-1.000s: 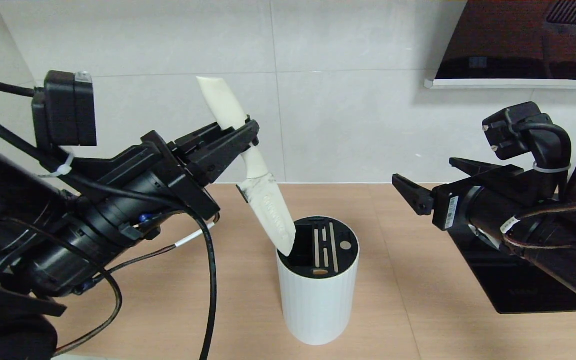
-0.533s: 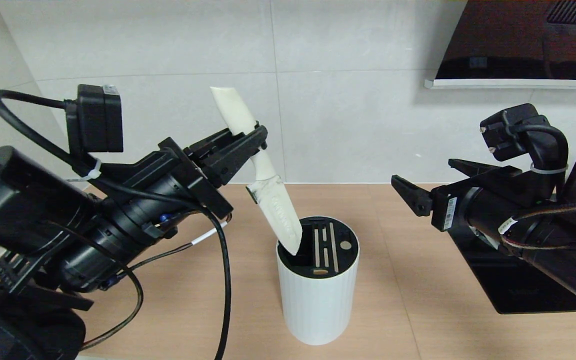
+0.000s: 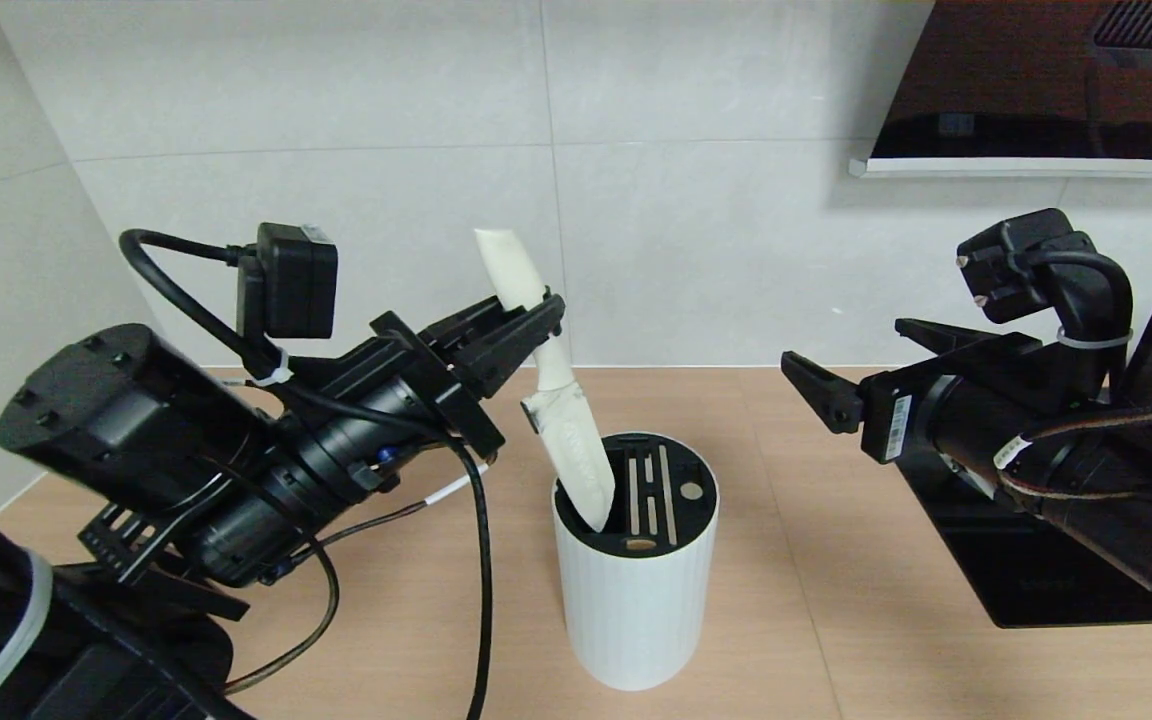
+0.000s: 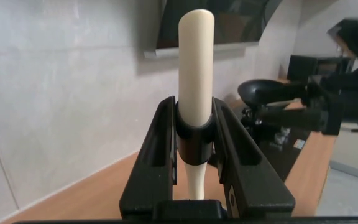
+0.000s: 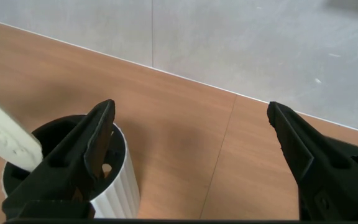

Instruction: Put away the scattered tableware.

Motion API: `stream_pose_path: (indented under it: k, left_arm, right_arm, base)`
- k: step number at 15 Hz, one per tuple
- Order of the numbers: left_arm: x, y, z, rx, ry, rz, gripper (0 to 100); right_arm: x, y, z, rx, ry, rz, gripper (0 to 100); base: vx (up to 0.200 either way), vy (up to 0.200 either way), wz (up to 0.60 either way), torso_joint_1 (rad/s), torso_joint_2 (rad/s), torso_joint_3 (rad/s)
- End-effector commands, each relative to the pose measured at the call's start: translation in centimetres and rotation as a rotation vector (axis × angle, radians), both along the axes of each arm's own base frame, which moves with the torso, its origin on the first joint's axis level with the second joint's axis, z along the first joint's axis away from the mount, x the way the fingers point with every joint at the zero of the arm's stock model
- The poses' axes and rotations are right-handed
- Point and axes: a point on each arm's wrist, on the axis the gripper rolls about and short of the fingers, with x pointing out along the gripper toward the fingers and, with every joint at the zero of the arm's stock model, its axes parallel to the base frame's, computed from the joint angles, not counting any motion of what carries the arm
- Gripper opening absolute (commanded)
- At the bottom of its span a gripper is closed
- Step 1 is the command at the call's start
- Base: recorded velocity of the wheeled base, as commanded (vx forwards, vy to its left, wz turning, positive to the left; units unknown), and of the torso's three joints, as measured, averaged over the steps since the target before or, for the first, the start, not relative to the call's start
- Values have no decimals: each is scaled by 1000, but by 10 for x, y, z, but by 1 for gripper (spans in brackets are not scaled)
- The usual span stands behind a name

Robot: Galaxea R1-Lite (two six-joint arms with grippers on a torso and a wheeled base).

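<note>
A white knife with a cream handle stands tilted, its blade tip inside the wide opening of a white cylindrical knife holder on the wooden counter. My left gripper is shut on the knife's handle, above and left of the holder. In the right wrist view, the holder and part of the blade lie at the lower left, beyond my right gripper's left finger. That right gripper hangs open and empty to the right of the holder, at about the height of its top.
The holder's black top has several narrow slots and a round hole beside the wide opening. A black cooktop is set into the counter at the right. A tiled wall runs behind, with a dark range hood at the upper right.
My left arm has moved right and down with the knife. The blade has gone deeper into the holder's wide opening. The right arm has stayed still.
</note>
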Motion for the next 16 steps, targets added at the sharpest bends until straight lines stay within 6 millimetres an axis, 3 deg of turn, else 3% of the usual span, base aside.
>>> stream_pose_path:
  k: [1, 12, 16]
  left_arm:
    - [3, -4, -8, 15, 25, -7, 0]
    - [-5, -27, -56, 128, 162, -81, 0]
    - [-5, -28, -61, 145, 169, -71, 0]
  right_arm:
    - [1, 1, -2, -4, 4, -1, 100]
    - [1, 1, -2, -5, 5, 1, 100]
    - [2, 2, -3, -7, 8, -1, 100]
  base:
    - [0, 0, 0, 0, 0, 0]
    - [0, 0, 0, 0, 0, 0]
    - [0, 0, 0, 0, 0, 0]
